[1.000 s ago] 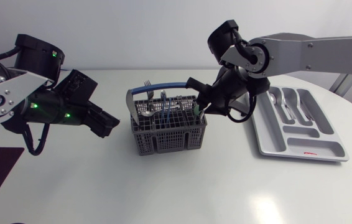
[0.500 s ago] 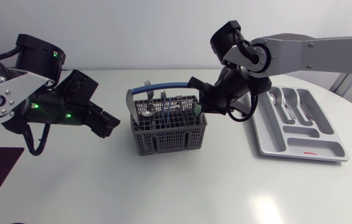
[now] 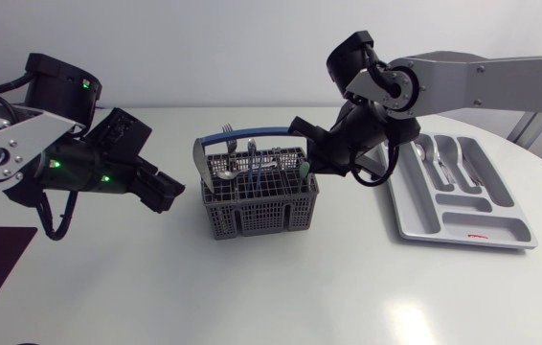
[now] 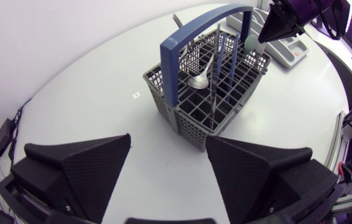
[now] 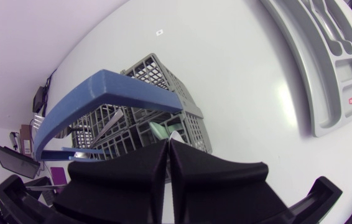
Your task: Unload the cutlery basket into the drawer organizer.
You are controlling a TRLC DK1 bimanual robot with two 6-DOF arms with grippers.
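The right gripper (image 3: 304, 159) sat with fingers pressed together over the basket's (image 3: 261, 213) right corner. The left gripper (image 4: 166, 148), fingers spread, hung beside the basket.

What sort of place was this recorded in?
Most likely a robotics lab bench staging a kitchen chore, not a real kitchen: the left arm and right arm reach over a white table, and the cutlery basket and drawer organizer sit loose on it.
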